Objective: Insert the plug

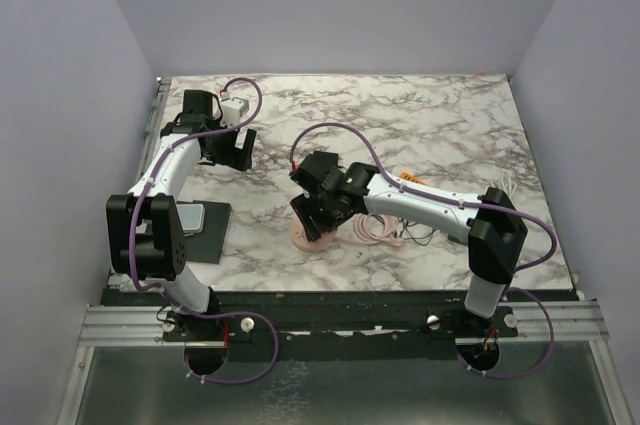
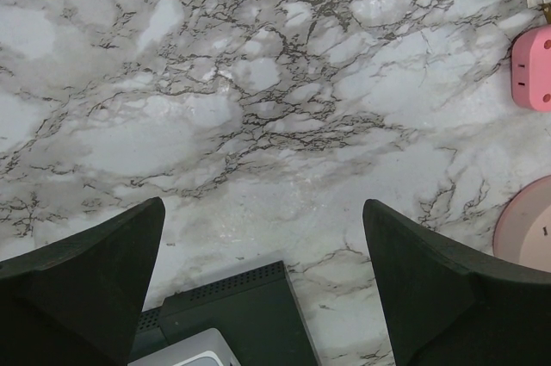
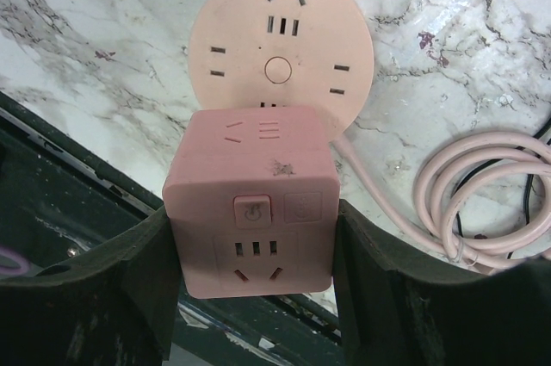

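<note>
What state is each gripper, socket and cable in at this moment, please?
Left gripper: open, holding nothing.
Right gripper: shut on the pink cube.
Pink cube: gripped by its sides, visible sockets empty.
Round socket base: flat on the table, visible sockets empty, near edge hidden by the cube.
Pink cable: coiled on the table.

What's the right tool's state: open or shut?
Shut: the right tool clamps the pink cube socket, fingers against both sides.
</note>
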Motion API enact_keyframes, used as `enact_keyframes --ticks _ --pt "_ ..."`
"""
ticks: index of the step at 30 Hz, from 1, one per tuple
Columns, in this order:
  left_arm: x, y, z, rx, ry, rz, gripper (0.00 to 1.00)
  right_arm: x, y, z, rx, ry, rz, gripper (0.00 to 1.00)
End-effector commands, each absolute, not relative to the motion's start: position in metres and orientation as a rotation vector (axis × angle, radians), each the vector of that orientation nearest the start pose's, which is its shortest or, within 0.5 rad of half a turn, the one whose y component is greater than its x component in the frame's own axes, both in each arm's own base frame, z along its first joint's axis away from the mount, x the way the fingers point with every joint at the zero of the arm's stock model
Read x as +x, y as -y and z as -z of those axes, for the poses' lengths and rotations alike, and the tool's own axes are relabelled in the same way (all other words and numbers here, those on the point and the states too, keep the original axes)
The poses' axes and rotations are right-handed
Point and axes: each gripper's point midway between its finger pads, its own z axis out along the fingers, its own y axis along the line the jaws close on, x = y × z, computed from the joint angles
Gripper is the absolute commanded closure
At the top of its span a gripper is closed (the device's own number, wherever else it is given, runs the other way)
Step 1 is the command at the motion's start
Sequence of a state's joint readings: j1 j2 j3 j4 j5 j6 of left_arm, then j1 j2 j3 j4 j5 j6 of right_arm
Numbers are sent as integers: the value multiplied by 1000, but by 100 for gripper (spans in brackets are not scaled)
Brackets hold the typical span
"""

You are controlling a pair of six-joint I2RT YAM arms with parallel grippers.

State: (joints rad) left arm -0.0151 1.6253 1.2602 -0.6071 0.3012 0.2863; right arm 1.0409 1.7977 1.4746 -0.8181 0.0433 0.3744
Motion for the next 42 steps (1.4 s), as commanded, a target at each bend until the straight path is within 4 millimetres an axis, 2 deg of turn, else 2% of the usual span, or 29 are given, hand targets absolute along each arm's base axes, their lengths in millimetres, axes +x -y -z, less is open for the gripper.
enact_keyframes --ticks 1,17,30,42 --pt "387 48 -125 504 -2431 280 1 200 -353 -106 -872 -2610 -317 99" --pt "386 48 -128 517 -2425 278 1 200 -353 -94 -867 -2621 -290 99" --pt "383 46 -129 532 -2421 260 1 205 -349 -82 -847 -2610 -195 99" --pt "379 45 -129 547 -2429 256 1 206 -351 -88 -851 -2545 -114 99"
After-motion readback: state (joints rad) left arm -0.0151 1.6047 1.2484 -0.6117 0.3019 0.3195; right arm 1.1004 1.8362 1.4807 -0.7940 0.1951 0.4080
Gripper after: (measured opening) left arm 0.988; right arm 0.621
